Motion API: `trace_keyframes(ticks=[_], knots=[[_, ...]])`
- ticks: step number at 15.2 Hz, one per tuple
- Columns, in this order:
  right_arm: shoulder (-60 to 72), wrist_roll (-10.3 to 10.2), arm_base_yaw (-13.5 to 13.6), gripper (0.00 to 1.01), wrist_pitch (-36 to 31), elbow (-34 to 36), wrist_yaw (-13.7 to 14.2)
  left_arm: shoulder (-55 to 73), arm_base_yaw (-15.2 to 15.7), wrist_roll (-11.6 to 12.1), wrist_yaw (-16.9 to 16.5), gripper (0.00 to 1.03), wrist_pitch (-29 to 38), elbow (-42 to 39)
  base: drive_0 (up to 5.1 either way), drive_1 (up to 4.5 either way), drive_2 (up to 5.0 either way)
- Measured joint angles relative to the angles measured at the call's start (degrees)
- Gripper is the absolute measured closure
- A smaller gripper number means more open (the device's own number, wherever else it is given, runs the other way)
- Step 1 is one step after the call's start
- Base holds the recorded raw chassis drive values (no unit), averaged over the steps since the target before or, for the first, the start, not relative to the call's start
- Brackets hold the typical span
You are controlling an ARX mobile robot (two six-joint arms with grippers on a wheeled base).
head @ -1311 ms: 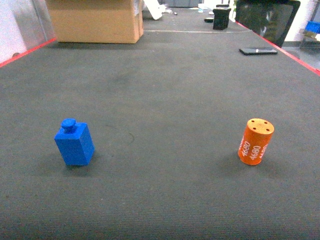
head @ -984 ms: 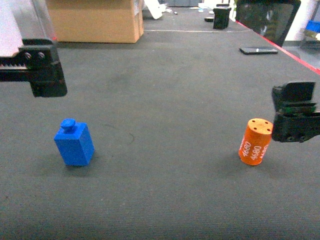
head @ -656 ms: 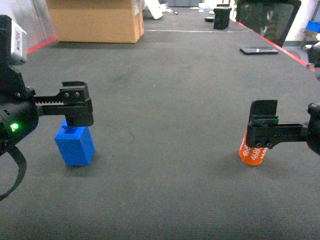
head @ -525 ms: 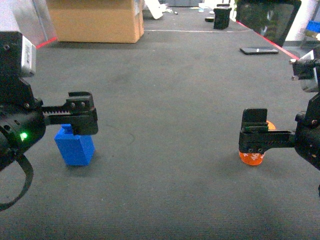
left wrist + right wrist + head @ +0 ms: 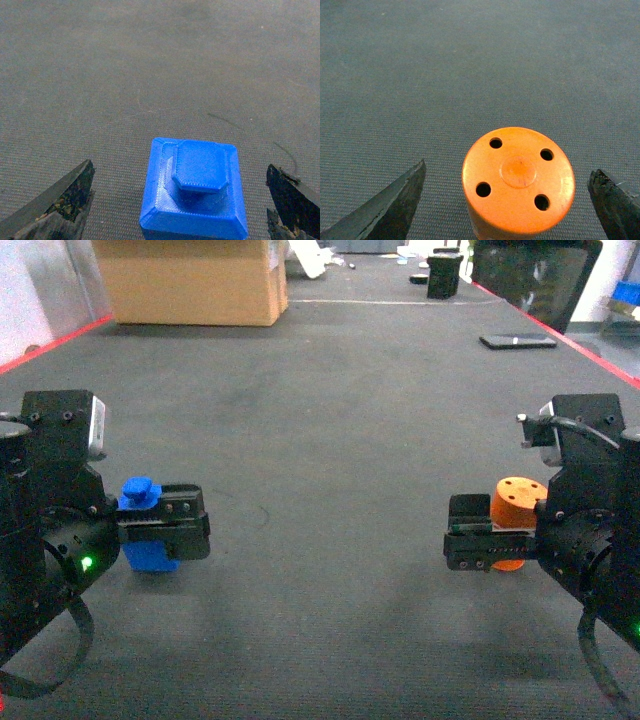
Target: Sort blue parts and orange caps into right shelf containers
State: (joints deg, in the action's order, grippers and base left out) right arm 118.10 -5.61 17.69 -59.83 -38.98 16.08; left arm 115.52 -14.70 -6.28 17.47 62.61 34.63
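Toward the mat's left edge your left gripper (image 5: 180, 200) is sitting spread wide around the blue part (image 5: 195, 192) (upright, untouched) | toward the right edge your right gripper (image 5: 507, 200) is straddling the orange cap (image 5: 518, 180), fingers apart.

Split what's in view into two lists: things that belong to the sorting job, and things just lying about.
Belongs to the job:
- blue part, between the open left gripper
- orange cap, between the open right gripper

Lying about:
- cardboard box at the far end
- flat black device far right
- small black box at the back
- dark monitor

No shelf containers are clearly in view.
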Motion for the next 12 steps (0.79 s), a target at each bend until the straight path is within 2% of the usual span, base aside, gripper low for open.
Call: trace_keyframes(ticks=[4, 5, 7, 10, 11, 12], knots=[[4.24, -0.72, 0.37, 0.03, 0.02, -2.95, 1.55, 2.89, 0.24, 0.26, -0.61, 0.05, -3.96, 2.80, 0.0, 0.00, 0.0], [5.07, -1.90, 0.37, 0.03, 0.83, -3.50, 1.01, 3.28, 0.24, 0.24, -1.31, 0.05, -5.14, 3.48, 0.0, 0.00, 0.0], [6.05, -2.75, 0.70, 0.04, 0.55, -3.69, 1.27, 3.69, 0.24, 0.24, -1.68, 0.05, -7.06, 4.07, 0.0, 0.00, 0.0], [6.34, -2.78, 1.14, 0.29, -0.20, -4.11, 2.03, 3.91, 0.22, 0.26, -1.66, 0.27, -8.33, 5.09, 0.0, 0.00, 0.0], [6.34, -2.78, 1.14, 0.44, 0.20, -4.24, 2.05, 3.91, 0.24, 0.22, -1.77, 0.41, -8.61, 5.27, 0.0, 0.00, 0.0], [6.29, -2.95, 1.14, 0.56, 0.33, -4.24, 2.03, 3.91, 0.37, -0.55, -2.27, 0.61, -8.90, 5.27, 0.0, 0.00, 0.0]])
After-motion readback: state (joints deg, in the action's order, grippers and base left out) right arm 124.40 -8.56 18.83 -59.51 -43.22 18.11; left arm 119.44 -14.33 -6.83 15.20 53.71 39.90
